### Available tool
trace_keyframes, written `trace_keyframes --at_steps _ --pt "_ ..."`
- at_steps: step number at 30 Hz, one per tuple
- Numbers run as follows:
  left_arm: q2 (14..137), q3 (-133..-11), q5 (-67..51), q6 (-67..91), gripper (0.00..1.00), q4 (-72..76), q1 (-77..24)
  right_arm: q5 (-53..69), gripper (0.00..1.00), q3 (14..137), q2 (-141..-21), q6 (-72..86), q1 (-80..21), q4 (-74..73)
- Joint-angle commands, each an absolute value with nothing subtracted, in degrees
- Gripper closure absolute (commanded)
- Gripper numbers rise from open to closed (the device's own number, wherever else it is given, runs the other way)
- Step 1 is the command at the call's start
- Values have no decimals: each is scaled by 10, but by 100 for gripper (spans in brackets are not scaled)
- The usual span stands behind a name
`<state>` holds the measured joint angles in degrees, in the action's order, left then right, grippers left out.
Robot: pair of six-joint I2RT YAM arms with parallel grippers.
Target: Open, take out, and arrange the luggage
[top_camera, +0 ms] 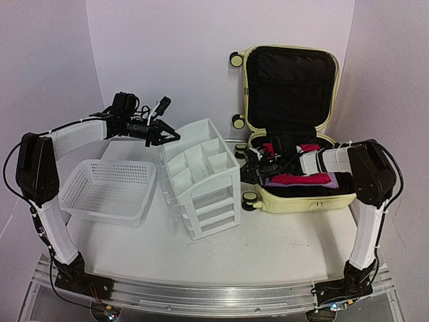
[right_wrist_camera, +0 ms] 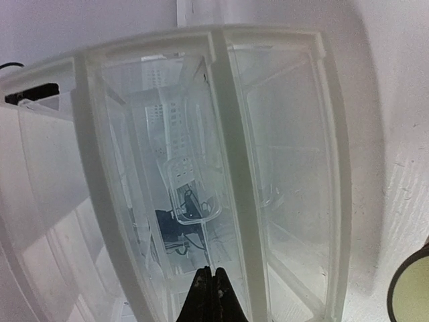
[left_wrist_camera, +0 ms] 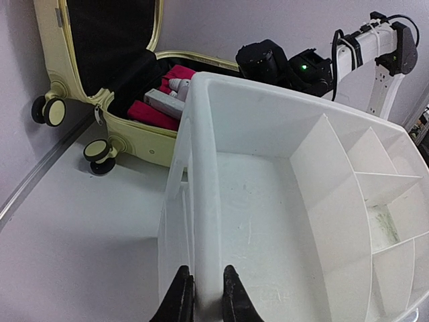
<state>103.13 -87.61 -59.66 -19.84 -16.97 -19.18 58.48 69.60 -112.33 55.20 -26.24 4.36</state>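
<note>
Large pale yellow hard-shell suitcase (top_camera: 301,201), lying open at 2 o'clock on the white table (top_camera: 281,248). Its lid stands upright on the 12 o'clock side, showing black fabric lining (top_camera: 289,87). Black-and-cream spinner wheels (top_camera: 249,199) are on its 9 o'clock side. The lower half holds folded red cloth (top_camera: 295,180) and a small white bottle (left_wrist_camera: 178,86). Just beside the suitcase at 9 o'clock, mid-table, is a white plastic drawer unit (top_camera: 201,178) with a partitioned open top. Right gripper (right_wrist_camera: 211,290), fingers pressed together and empty, sits between suitcase and unit, pointing at the unit's side; contact cannot be told. Left gripper (left_wrist_camera: 202,296) pinches the unit's top rim wall at its 11 o'clock corner. White mesh plastic basket (top_camera: 107,191) sits at 9 o'clock, beside the unit.
</note>
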Motion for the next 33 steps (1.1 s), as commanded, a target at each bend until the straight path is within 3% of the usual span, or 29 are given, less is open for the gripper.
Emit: trace_keyframes --at_steps 1,9,20,33 --pt "974 -888 -669 -152 100 -109 -191 592 100 723 -1131 538 -292 48" --pt "967 -881 -678 -135 100 -88 -191 578 100 719 -1114 552 -319 73" --pt "940 -875 -687 -133 100 -84 -190 571 100 636 -1037 542 -243 69" --pt "927 -887 -690 -114 100 -71 -190 576 100 670 -1080 526 -281 50"
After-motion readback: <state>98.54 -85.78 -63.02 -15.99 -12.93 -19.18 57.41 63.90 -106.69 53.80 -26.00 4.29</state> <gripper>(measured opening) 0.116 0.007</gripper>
